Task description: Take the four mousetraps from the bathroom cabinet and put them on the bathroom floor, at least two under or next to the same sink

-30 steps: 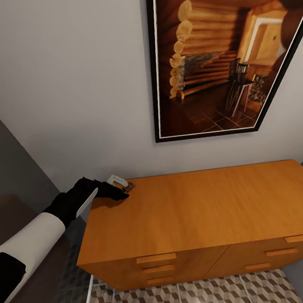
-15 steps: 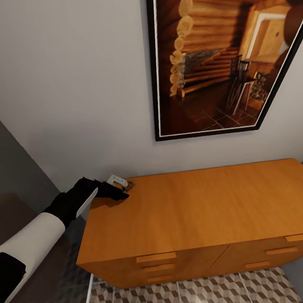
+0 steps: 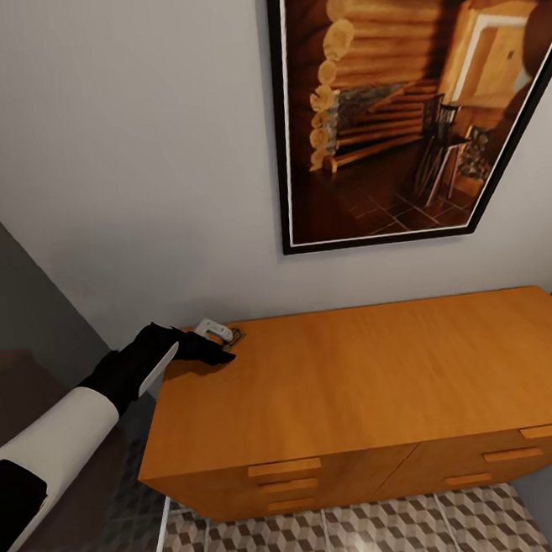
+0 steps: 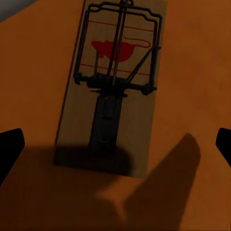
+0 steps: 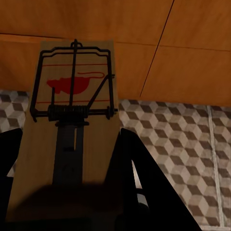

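One mousetrap (image 3: 231, 338) lies flat at the far left corner of the cabinet (image 3: 362, 377) top. My left gripper (image 3: 218, 350) hovers right at it. In the left wrist view the mousetrap (image 4: 113, 91) shows its dark wire and red spot on the orange cabinet top (image 4: 192, 72). The left gripper (image 4: 115, 149) is open, with its fingertips (image 4: 9, 147) wide apart on either side of the board. My right gripper (image 5: 72, 173) is shut on a second mousetrap (image 5: 72, 110), held in front of the cabinet front (image 5: 144, 29) above the bathroom floor (image 5: 178, 139).
A large framed picture (image 3: 411, 102) hangs on the white wall above the cabinet. A grey partition (image 3: 16, 292) stands close on the left. Cube-patterned floor tiles (image 3: 352, 539) run along the cabinet's drawer fronts (image 3: 287, 477).
The head view has shifted slightly, so the cabinet and picture sit a little higher in frame. The left arm and the mousetrap on the cabinet have not visibly moved.
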Tool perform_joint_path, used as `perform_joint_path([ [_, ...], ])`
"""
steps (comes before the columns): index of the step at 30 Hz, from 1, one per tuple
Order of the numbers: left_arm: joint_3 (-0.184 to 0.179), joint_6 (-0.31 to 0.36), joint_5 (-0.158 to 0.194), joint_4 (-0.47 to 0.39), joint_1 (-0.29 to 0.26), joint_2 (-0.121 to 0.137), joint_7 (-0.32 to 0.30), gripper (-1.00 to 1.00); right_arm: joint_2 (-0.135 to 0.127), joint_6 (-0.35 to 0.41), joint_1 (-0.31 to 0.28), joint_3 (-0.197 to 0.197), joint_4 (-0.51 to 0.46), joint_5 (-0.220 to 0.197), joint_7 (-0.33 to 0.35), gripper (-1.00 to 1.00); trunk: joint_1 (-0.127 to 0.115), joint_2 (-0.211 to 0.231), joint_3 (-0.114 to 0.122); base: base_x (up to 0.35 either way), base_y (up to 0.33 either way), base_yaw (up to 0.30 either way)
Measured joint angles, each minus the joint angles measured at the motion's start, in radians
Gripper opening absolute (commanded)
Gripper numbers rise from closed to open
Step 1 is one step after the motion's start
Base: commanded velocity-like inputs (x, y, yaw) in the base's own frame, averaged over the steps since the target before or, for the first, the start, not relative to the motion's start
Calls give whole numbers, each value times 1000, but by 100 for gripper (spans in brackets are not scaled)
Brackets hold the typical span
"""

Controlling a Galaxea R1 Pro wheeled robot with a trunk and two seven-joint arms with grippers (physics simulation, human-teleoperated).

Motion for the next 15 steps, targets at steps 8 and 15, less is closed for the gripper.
perform_joint_path([
  [8, 0, 0, 0, 0, 0, 0, 0, 100, 0, 0, 0, 0, 0, 0, 0, -100, 0, 0, -2, 0, 0, 0],
  [15, 0, 0, 0, 1, 0, 0, 0, 100, 0, 0, 0, 0, 0, 0, 0, -100, 0, 0, -2, 0, 0, 0],
])
